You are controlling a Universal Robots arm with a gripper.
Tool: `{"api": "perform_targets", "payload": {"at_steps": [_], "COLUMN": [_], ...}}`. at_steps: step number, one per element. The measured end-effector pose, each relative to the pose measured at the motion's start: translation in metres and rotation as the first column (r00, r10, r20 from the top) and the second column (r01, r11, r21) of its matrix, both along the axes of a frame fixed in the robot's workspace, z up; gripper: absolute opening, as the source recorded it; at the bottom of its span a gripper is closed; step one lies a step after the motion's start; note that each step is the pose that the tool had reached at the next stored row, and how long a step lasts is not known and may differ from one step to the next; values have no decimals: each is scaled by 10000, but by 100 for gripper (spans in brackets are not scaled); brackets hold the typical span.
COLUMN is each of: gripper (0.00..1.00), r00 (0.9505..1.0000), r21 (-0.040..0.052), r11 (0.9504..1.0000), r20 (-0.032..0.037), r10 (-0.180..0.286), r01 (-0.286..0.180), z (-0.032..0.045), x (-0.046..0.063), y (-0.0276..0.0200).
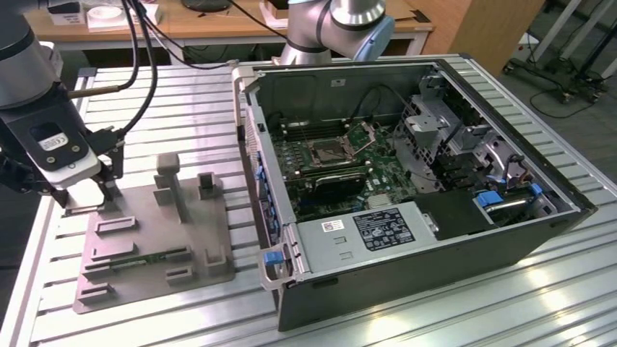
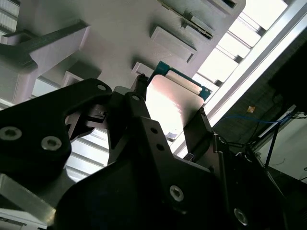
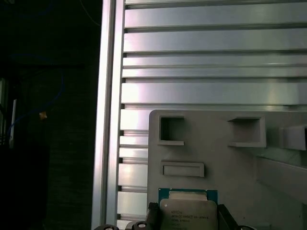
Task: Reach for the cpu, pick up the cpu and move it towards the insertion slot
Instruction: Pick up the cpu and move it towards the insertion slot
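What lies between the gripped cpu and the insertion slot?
The gripper clasps the cpu in the second wrist view. In the exterior view, the grey tray and the case's wall lie between it and the insertion slot.

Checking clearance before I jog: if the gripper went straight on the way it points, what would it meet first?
Most likely the grey tray, directly behind the cpu held in the gripper; how much gap there is cannot be told.
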State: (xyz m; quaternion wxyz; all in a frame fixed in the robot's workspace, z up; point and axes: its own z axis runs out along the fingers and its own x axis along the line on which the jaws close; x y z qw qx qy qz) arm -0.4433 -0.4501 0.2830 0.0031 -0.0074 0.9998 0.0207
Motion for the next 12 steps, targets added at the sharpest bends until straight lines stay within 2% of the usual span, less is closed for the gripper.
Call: {"api": "perform_targets", "payload": {"at_steps": [6,12], "gripper": [55,55], "r00": [10000,10000], "r21": [-3,-1], "r11": [10000,10000], "r20": [-3,-1], "r10": [0,0], "r01": [0,0], "z": [19,89], "x": [0,0], "y": [0,0]}}
